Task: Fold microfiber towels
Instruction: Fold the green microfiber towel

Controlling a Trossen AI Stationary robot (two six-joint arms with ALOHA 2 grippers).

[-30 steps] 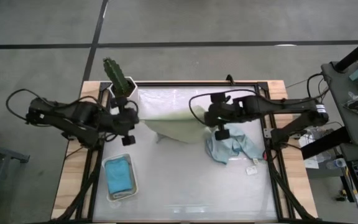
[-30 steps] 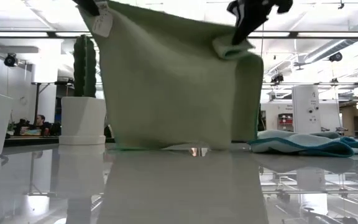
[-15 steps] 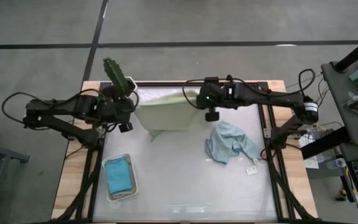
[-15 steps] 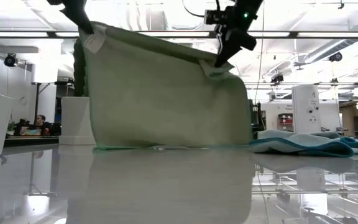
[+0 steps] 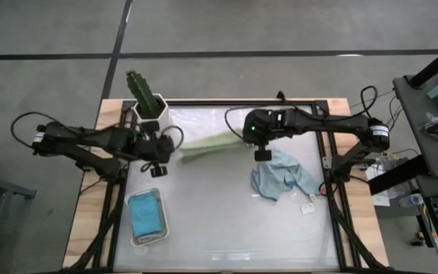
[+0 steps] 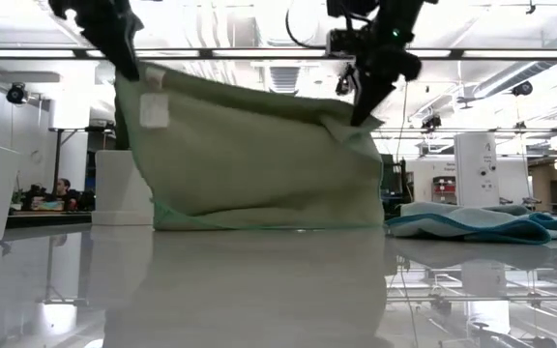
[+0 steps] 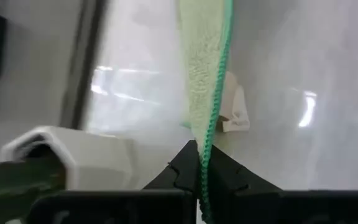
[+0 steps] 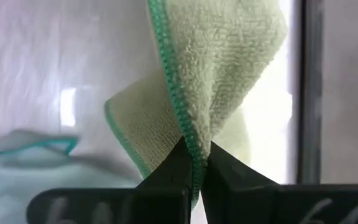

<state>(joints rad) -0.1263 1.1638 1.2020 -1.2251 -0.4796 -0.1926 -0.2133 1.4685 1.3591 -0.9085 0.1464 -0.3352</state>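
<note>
Two grippers at work: left gripper [image 5: 157, 155] and right gripper [image 5: 260, 144], both raised over the far half of the white table top [image 5: 219, 221].
Left gripper state: fingers pinched fully together on one upper corner of the sage green square microfiber towel [image 6: 259, 155], beside its white label [image 6: 151, 110]; green stitched hem seen running straight into the closed tips in the left wrist view [image 7: 199, 163].
Right gripper state: likewise clamped tight on the opposite upper corner [image 8: 193, 160], cloth bunched just above the tips.
Towel position: hanging as a curtain between the two grippers, top edge sagging in the middle, bottom hem brushing or just meeting the table in the low view.
Change over the last second: both arms swung toward the far edge, then drawn back toward the middle; towel seen from above narrowed from a broad sheet to a thin strip [image 5: 210, 141], hence now nearly vertical. Left corner lifted slightly higher than right.
Meaning for task: judged a drape-and-lay step in hand; bottom hem anchored, upper edge ready to be drawn toward the near side to lay the towel out flat. No fold made yet.
Other cloths: pale blue crumpled towel [image 5: 280, 174] on the table near the right gripper, unfolded; teal towel [image 5: 145, 215] lying in the white rectangular tray [image 5: 133, 235].
Nearby: potted cactus [image 5: 144, 93] just beyond the left gripper; risk of snagging judged low.
</note>
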